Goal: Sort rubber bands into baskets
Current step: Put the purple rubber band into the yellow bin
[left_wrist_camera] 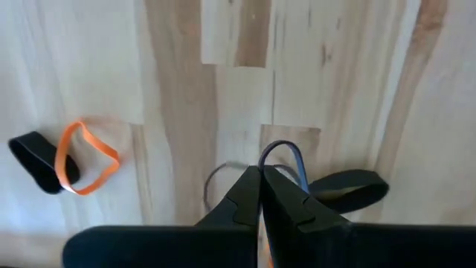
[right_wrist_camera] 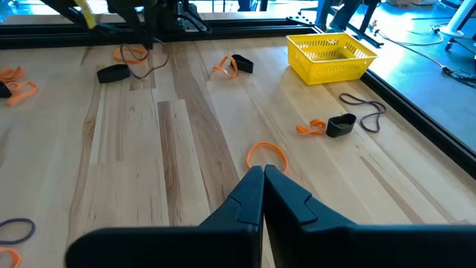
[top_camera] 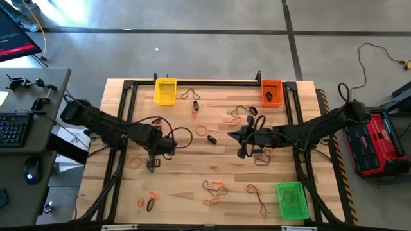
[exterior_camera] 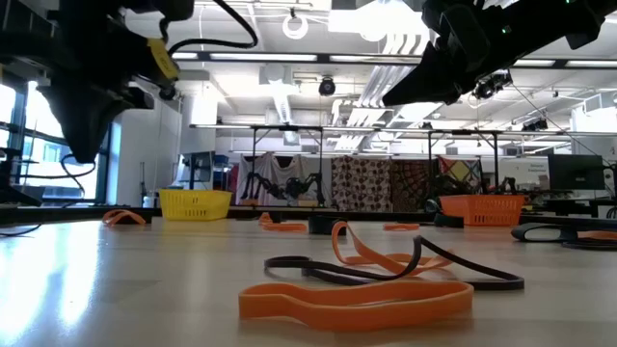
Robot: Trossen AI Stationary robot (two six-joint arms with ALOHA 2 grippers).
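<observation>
Small orange, black and olive rubber bands lie scattered over the wooden table. The yellow basket (top_camera: 165,90) stands at the far left, the orange basket (top_camera: 271,93) at the far right, and the green basket (top_camera: 290,199) at the near right. Left of the middle, my left gripper (top_camera: 153,162) points down, shut on a thin dark rubber band (left_wrist_camera: 285,150). My right gripper (top_camera: 236,136) hovers shut above the table's middle, slanting down, and holds nothing. An orange band (right_wrist_camera: 266,155) lies just beyond its tips. My left gripper pinches the thin dark band between its two fingertips (left_wrist_camera: 249,182), coming from above and pointing down. A short arc of the band (left_wrist_camera: 290,152) stands out beside the tips. In the right wrist view the rest hangs slack below the fingers (right_wrist_camera: 154,63). Whether its lower end touches the table I cannot tell.
An orange band (left_wrist_camera: 85,156) and a black band (left_wrist_camera: 33,160) lie on the wood close to my left gripper. A black frame rail (top_camera: 212,82) runs around the table. A red and black case (top_camera: 376,144) sits off the table's right side.
</observation>
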